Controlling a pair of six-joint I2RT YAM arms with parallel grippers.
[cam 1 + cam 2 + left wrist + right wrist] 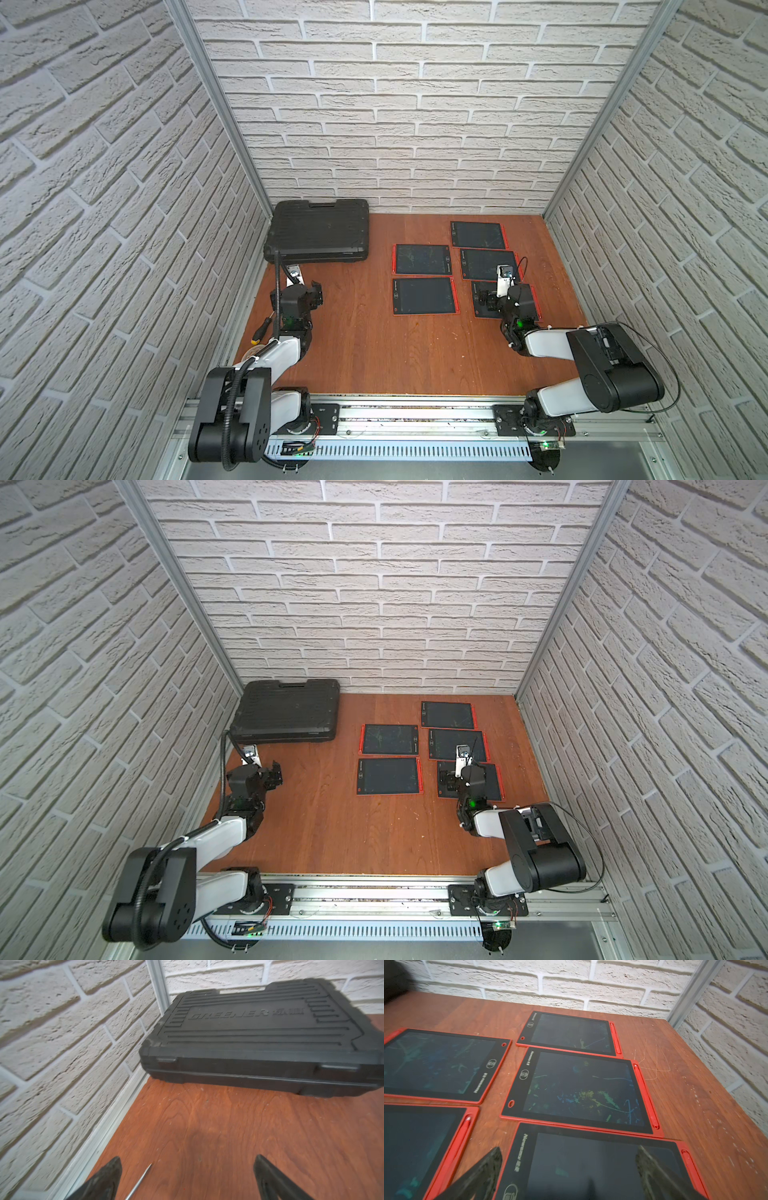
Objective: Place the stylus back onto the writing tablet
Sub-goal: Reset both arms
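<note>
While both arms sit low over the surface (374, 357), the right fingers (488, 1172) hang spread and empty above the nearest tablet (571, 1157). The left fingers (108, 1178) gape just as empty beside a screwdriver (139, 1181) by the left wall. No loose stylus shows anywhere. The nearest tablet's stylus (691, 1167) seems to lie in its edge slot, but it is partly cut off, so I cannot tell if it is fully seated. Pressing down there without a clear view could scratch the screen. It could also shove the tablet into its neighbour (581, 1088), which lies almost touching its far edge. Room is tight among the five tablets. Bare wood opens toward the right wall (726, 1043) and across the middle, up to the case (259, 1032) in the far left corner.
</note>
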